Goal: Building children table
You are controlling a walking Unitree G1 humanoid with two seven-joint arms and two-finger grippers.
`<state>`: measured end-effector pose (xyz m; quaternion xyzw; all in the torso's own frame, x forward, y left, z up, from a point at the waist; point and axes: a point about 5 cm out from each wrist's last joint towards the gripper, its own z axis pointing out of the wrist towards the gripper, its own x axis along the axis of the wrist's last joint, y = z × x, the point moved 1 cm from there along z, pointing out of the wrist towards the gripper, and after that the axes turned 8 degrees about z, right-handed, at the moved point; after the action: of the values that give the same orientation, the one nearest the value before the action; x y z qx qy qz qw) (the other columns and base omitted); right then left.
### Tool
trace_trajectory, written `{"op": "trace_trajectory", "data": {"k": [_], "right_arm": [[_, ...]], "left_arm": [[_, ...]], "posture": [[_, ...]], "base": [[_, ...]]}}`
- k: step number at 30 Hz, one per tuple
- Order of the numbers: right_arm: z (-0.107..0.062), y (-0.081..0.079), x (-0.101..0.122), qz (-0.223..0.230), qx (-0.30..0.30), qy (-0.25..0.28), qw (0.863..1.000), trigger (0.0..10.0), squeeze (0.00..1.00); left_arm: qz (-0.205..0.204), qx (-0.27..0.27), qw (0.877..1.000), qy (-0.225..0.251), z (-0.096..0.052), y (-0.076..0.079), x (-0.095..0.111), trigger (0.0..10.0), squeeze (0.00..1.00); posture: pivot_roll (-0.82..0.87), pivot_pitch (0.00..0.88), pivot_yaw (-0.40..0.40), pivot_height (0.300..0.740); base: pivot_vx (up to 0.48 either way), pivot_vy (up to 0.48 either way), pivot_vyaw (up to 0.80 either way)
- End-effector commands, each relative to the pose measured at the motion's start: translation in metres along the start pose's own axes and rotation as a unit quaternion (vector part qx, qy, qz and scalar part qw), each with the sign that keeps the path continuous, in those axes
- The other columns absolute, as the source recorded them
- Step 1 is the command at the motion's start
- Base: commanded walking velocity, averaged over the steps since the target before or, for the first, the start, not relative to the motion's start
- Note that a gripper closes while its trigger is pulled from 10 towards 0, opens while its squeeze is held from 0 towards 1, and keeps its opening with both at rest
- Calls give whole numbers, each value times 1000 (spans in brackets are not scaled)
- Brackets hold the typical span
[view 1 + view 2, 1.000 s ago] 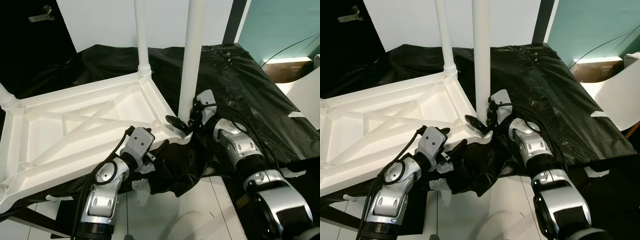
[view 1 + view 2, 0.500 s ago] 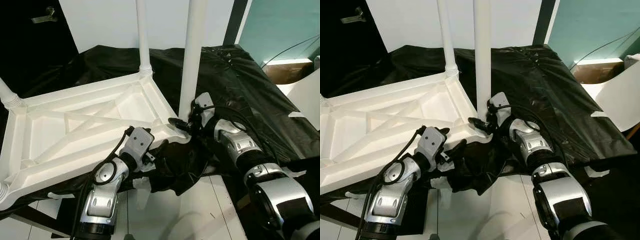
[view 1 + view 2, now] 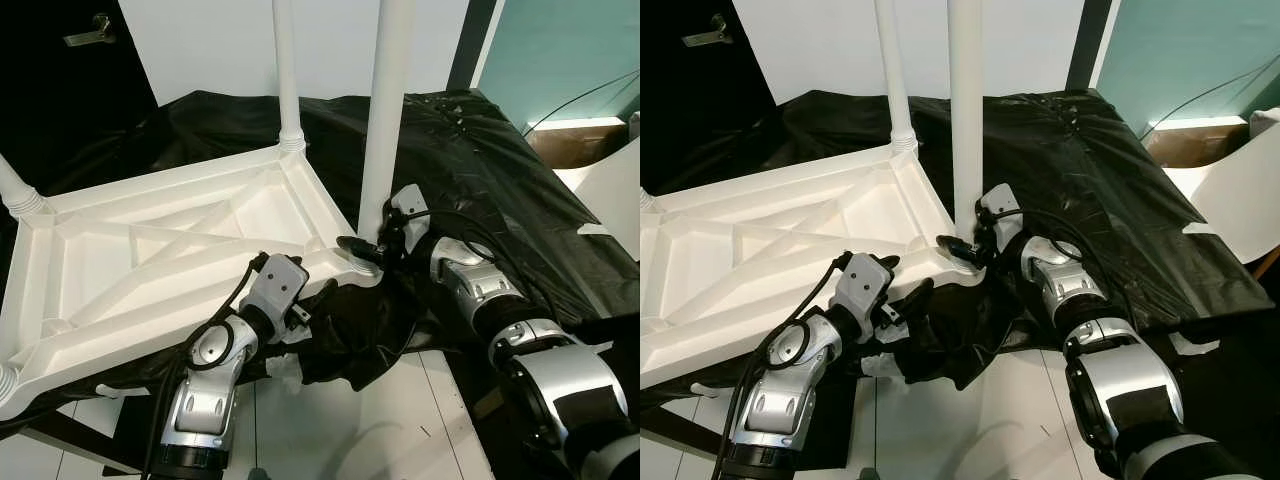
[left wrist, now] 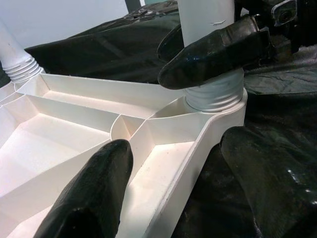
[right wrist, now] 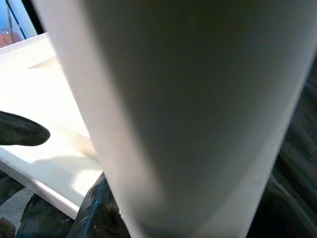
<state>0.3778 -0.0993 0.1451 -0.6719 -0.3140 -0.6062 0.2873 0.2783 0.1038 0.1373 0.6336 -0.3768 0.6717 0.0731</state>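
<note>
Since a second ago our right arm has edged in slightly toward the leg, and the view has shifted a touch; the tabletop itself lies as it did.

Nearest to us, our left pincer (image 3: 318,292) sits at the near rim of the upturned white tabletop (image 3: 150,270). Its fingers (image 4: 86,198) are spread apart, one inside the ribbed underside and the other outside over the black sheet (image 3: 470,170), so they straddle the rim without clamping it.

Just beyond, at the tabletop's near right corner, the near leg (image 3: 382,110) stands upright in its ribbed socket. Our right pincer (image 3: 362,249) is closed around the base of that leg, a black fingertip (image 4: 213,54) lying across it right above the threaded collar.

Farther back, a second leg (image 3: 287,75) rises from the far right corner, and a third leg (image 3: 14,190) stands at the far left corner. The whole tabletop rests on the bench draped in the black sheet, with white floor tiles (image 3: 400,420) below us.
</note>
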Motion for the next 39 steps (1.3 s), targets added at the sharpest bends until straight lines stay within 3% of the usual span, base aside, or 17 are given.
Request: {"op": "trace_trajectory", "data": {"k": [1,23,33,37,39], "right_arm": [[-2,2,-5,-3,-1,-20,1000,10000,0],[-2,0,-16,25,-17,-19,999,10000,0],[6,-7,-27,70,-111,-8,991,10000,0],[13,-27,-40,122,-238,17,963,10000,0],[15,-33,-41,137,-253,23,957,10000,0]], "left_arm": [[-6,49,999,-10,-1,-5,-2,10000,0],[-6,43,999,-11,-3,-3,-2,10000,0],[-11,45,999,-13,-4,0,-2,10000,0],[-21,48,999,-15,-5,5,-4,10000,0],[-22,47,999,-15,-6,6,-4,10000,0]], "posture": [[69,0,-4,740],[68,0,3,740],[80,0,-26,740],[84,0,-35,740],[84,0,-41,740]], "base": [[0,0,0],[0,0,0],[0,0,0],[0,0,0],[0,0,0]]}}
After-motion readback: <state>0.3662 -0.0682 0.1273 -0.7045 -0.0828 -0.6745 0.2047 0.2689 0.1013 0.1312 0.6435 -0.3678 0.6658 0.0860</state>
